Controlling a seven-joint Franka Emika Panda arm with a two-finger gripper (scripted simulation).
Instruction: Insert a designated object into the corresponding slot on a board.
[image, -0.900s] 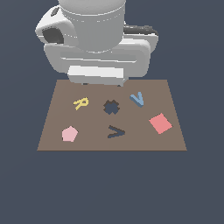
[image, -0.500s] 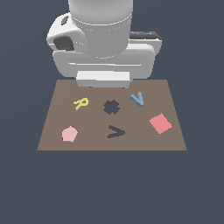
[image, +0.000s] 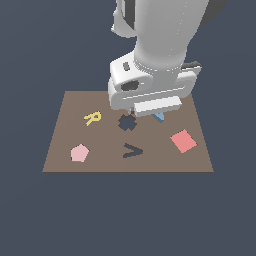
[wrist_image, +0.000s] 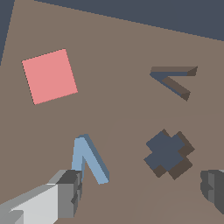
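The blue V-shaped piece (wrist_image: 89, 159) lies flat on the brown board (image: 65, 150). In the exterior view only its tip (image: 159, 118) shows under my hand. My gripper (wrist_image: 140, 190) is open and empty, low over the board. One finger (wrist_image: 65, 192) is right beside the blue V and the other finger (wrist_image: 214, 186) is past the cross cutout. My gripper (image: 146, 113) hangs over the far middle of the board. The dark V-shaped slot (image: 132, 150) is near the front middle, apart from the piece, and also shows in the wrist view (wrist_image: 173, 81).
A dark scalloped cross cutout (image: 127, 122) (wrist_image: 168, 153) lies between my fingers. A red square (image: 183, 141) (wrist_image: 49, 75) is at the exterior view's right. A yellow R (image: 92, 118) and a pink pentagon (image: 79, 153) are at its left.
The arm has come forward and down over the board. It now covers most of the blue V, which was in full view before. The pieces have not moved.
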